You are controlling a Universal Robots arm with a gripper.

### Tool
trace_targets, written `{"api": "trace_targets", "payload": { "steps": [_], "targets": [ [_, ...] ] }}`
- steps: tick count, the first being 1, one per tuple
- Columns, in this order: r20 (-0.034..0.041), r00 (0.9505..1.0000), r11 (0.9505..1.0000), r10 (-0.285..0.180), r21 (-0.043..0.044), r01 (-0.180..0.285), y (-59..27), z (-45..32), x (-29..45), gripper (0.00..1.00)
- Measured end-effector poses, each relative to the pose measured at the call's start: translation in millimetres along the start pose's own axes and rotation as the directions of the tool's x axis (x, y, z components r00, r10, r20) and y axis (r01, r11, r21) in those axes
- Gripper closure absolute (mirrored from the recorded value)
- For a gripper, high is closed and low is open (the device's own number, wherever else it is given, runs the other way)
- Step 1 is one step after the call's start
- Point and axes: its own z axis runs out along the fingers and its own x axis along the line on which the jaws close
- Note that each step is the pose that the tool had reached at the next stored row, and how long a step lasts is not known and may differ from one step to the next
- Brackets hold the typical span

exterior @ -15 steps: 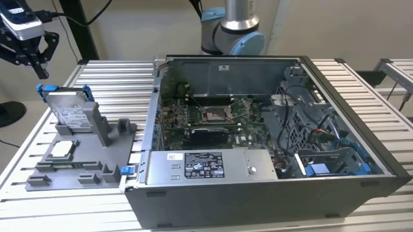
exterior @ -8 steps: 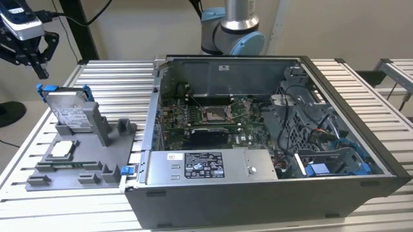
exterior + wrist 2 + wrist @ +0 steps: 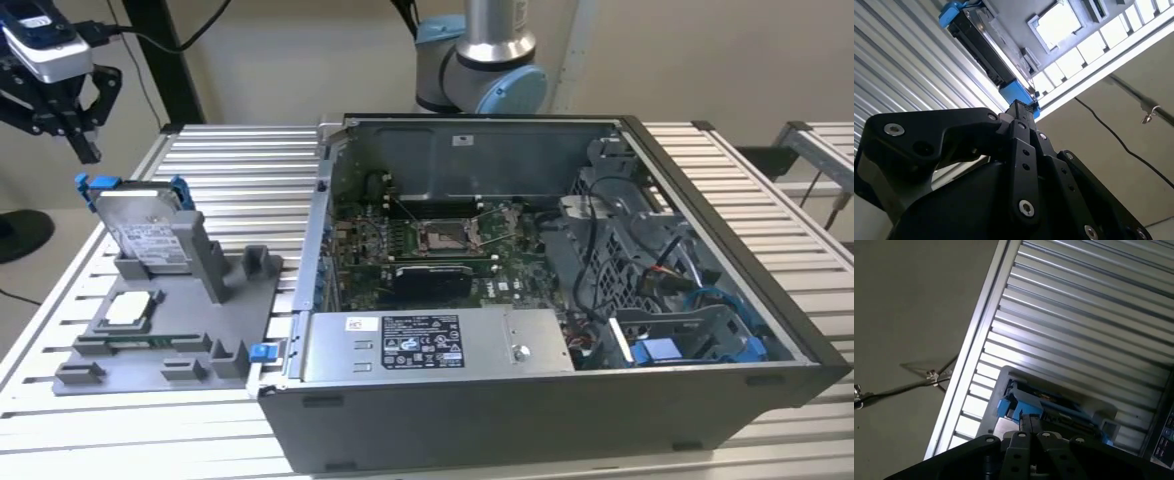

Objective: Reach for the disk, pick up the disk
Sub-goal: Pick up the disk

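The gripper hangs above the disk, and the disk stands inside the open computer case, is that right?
Not quite. The gripper does hang above the disk, but the disk stands in the grey holder beside the open computer case, not inside it. The exterior view shows this.

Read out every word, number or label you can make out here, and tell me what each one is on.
Nothing is legible.
Flat silver-grey metal disk with blue rails, white barcode label: print too small to read.
Grey metal box inside the open dark computer case, black-and-white label: too small to read.
Small white sticker on the case's rear wall: too small to read.
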Motion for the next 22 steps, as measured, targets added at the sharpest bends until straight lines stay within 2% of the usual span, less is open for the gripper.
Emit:
{"api": "trace_targets", "payload": {
  "steps": [6,12,17,22],
  "targets": [
    [-0.0024,0.9981,0.9981,-0.061,0.0000,0.061,0.0,0.0,0.0,1.00],
    [-0.0053,0.9904,0.9904,-0.138,-0.0004,0.138,0.0,0.0,0.0,1.00],
    [-0.0065,0.9860,0.9860,-0.167,-0.0005,0.167,0.0,0.0,0.0,1.00],
    [-0.0066,0.9853,0.9853,-0.171,-0.0005,0.171,0.0,-0.1,0.0,1.00]
  ]
}}
